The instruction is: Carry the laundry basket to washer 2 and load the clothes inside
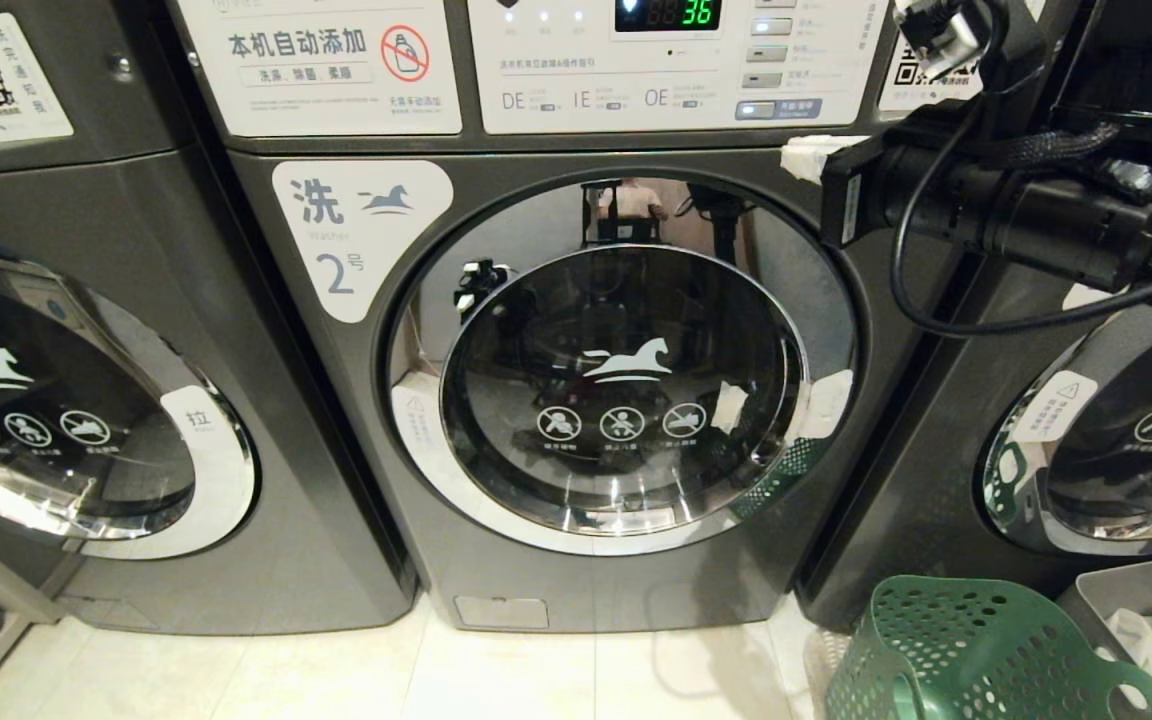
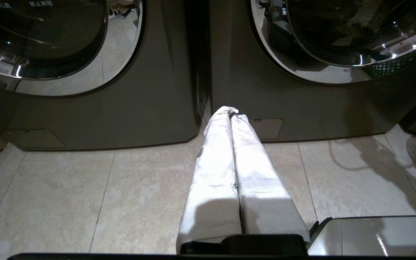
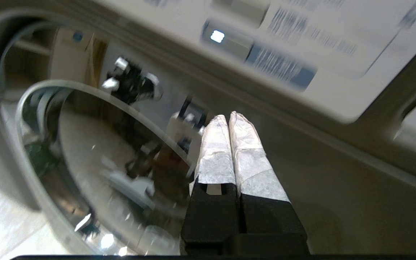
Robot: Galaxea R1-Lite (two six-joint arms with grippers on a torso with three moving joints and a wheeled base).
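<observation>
Right gripper (image 3: 228,117), nearest the wrist lens, has its taped fingers pressed together on nothing and sits high at the upper right of washer 2 (image 1: 576,400), just off the door (image 1: 626,365) rim. Door appears closed. Laundry basket (image 1: 976,650) stands on the floor tiles (image 1: 436,680) to the washer's lower right, below the right arm; clothes not visible inside from here. Left gripper (image 2: 229,112), fingers likewise together and empty, hangs low over the tiles, aimed at the seam between two machines. Judgement: door edge lies down and left of the right gripper, which is the nearer one.
</observation>
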